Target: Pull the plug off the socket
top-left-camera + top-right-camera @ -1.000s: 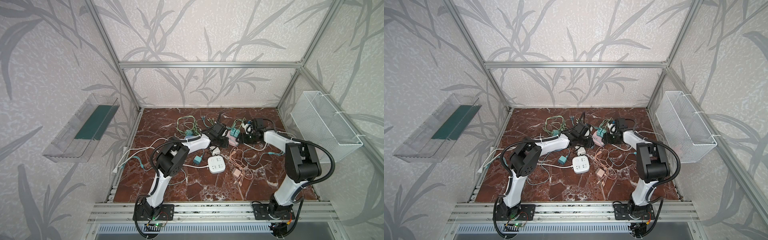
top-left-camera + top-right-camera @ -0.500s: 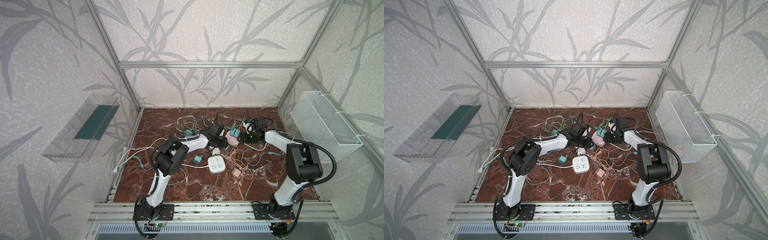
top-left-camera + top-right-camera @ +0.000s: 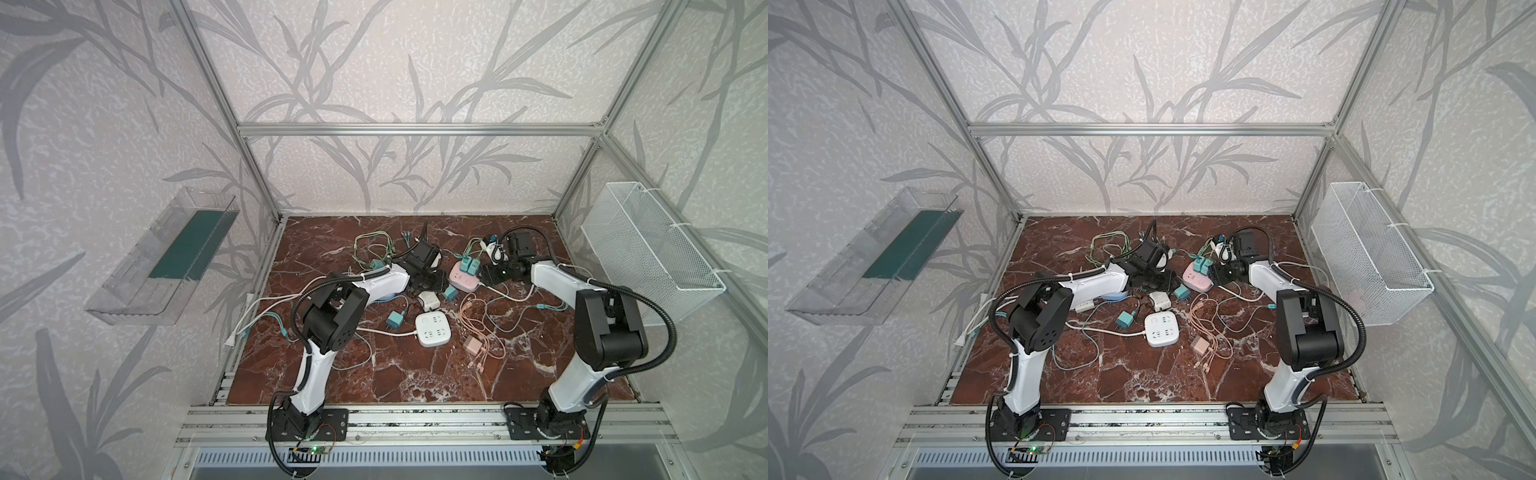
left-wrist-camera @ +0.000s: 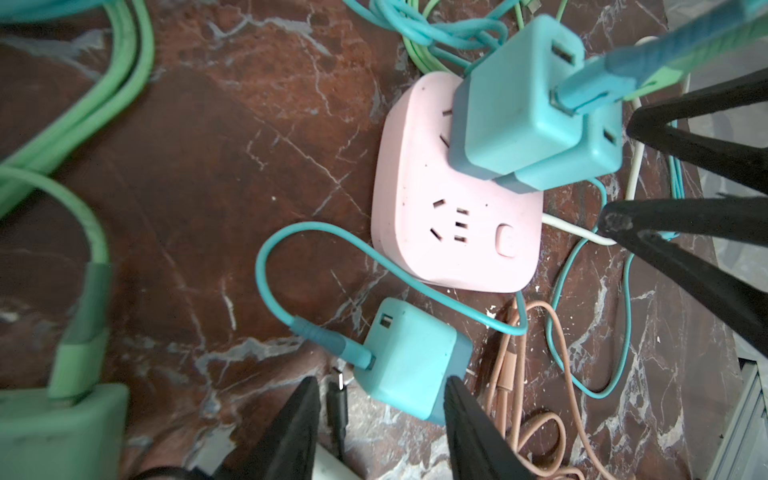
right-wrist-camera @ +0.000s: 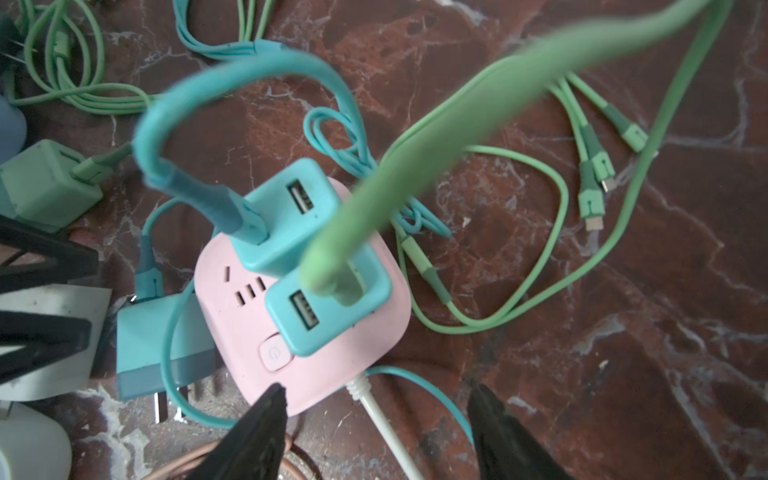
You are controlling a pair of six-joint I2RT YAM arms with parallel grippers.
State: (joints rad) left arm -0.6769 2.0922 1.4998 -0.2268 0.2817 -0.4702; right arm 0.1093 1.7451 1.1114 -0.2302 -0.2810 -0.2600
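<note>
The pink socket (image 3: 464,281) (image 4: 453,232) (image 5: 332,365) lies on the marble floor with two teal plugs (image 4: 519,120) (image 5: 286,220) standing in it. A third teal plug (image 4: 411,365) (image 3: 450,293) lies loose on the floor beside it, prongs out of the socket. My left gripper (image 4: 380,386) (image 3: 432,282) is open and drawn back from this loose plug, which lies just beyond its fingertips. On the socket's other side my right gripper (image 5: 376,392) (image 3: 488,276) is open, straddling the socket's corner and its white cord (image 5: 374,407).
A white socket (image 3: 433,329), another teal plug (image 3: 393,320), a white adapter (image 3: 428,299) and a beige charger (image 3: 471,343) with peach cables lie nearer the front. Green cables (image 3: 372,249) and a green charger (image 5: 45,183) lie at the back left. A wire basket (image 3: 648,257) hangs at right.
My left gripper has opened and let go of the teal plug, which now lies on the floor beside the pink socket. The right gripper has moved a little and turned.
</note>
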